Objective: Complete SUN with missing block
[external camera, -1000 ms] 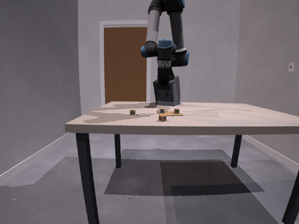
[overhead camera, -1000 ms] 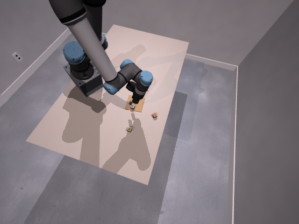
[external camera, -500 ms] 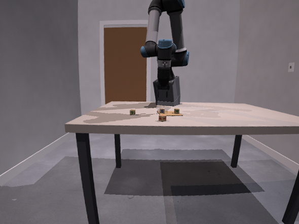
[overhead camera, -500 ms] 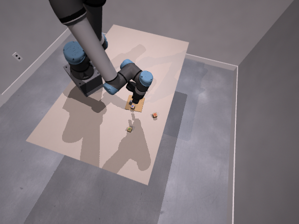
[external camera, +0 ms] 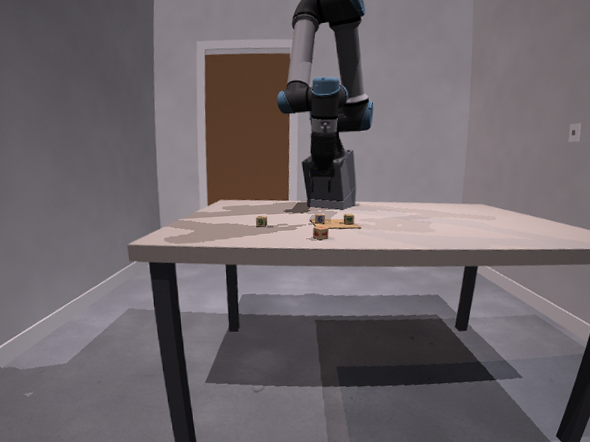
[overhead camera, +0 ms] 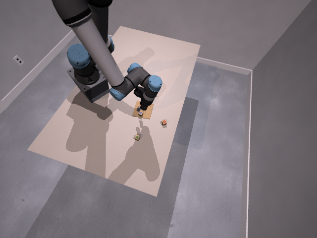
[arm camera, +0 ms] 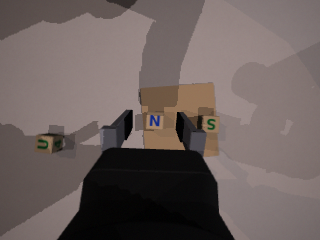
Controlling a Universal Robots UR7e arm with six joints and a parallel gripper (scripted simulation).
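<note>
- Landmark: the small tan cardboard-coloured square mat lying flat on the pale beige table.
- Black two-finger pincer hangs over the mat, fingers spread wide, nothing between them — in the wrist view they stand either side of the N block without touching it.
- Small wooden cube with a blue N on top sits on the mat, toward its left edge in the wrist view.
- Small wooden cube with a green S on top sits at the mat's right edge in the wrist view, just beyond the right finger; whether it lies fully on the mat I cannot tell.
- Small wooden cube with a green U lies off the mat on the bare table, well apart from it to the left in the wrist view; the U faces the camera turned on its side.
- Small wooden cube with a red mark on top lies off the mat too, near its corner away from the robot's dark grey base block; the letter is too small to read.
</note>
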